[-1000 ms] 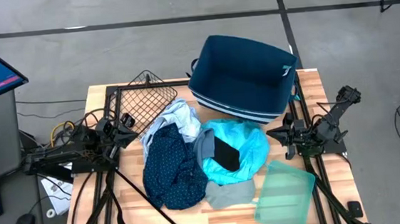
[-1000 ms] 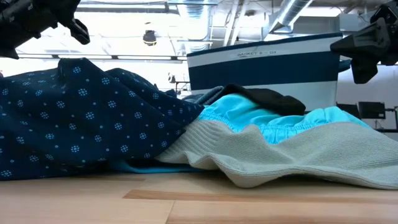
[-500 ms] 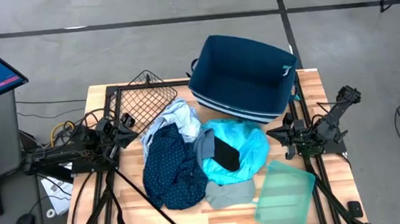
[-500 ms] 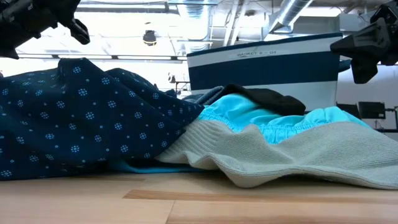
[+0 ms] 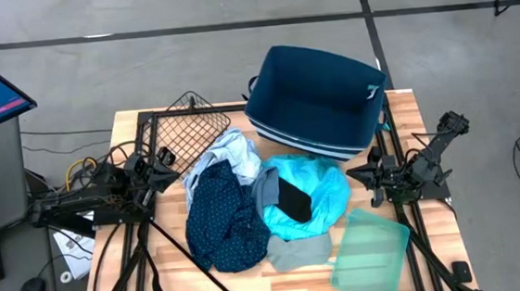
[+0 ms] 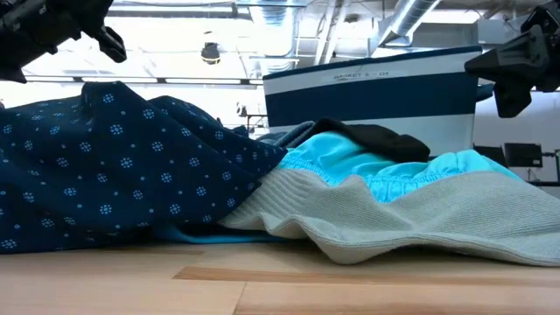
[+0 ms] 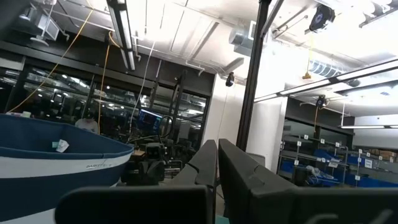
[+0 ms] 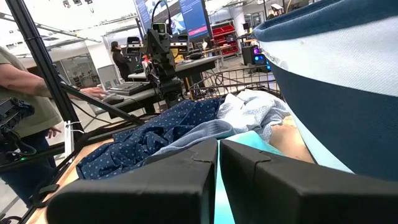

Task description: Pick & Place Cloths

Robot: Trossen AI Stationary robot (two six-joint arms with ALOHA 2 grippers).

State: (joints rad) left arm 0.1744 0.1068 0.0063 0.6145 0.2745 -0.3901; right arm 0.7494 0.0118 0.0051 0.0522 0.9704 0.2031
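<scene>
The cloths lie heaped mid-table. A dark navy patterned cloth (image 5: pixel 217 214) (image 6: pixel 105 166) is on the left, with a pale blue-white one (image 5: pixel 233 152) at its far side. The bright turquoise cloth (image 5: pixel 317 189) (image 6: pixel 367 162) carries the small black cloth (image 5: pixel 294 199) (image 6: pixel 376 138) on top. The grey cloth (image 5: pixel 298 249) (image 6: pixel 411 219) lies at the near side. No separate white cloth shows. My left gripper (image 5: pixel 167 169) (image 7: pixel 217 165) is shut, raised left of the heap. My right gripper (image 5: pixel 360 175) (image 8: pixel 217 165) is shut, raised right of it. Neither touches a cloth.
A navy fabric bin (image 5: pixel 317 99) with a white stripe stands at the far side, behind the heap. A black wire basket (image 5: pixel 189 123) lies far left. A translucent green tray (image 5: pixel 370 246) sits near right. A person (image 8: pixel 25 81) stands beyond the table's left side.
</scene>
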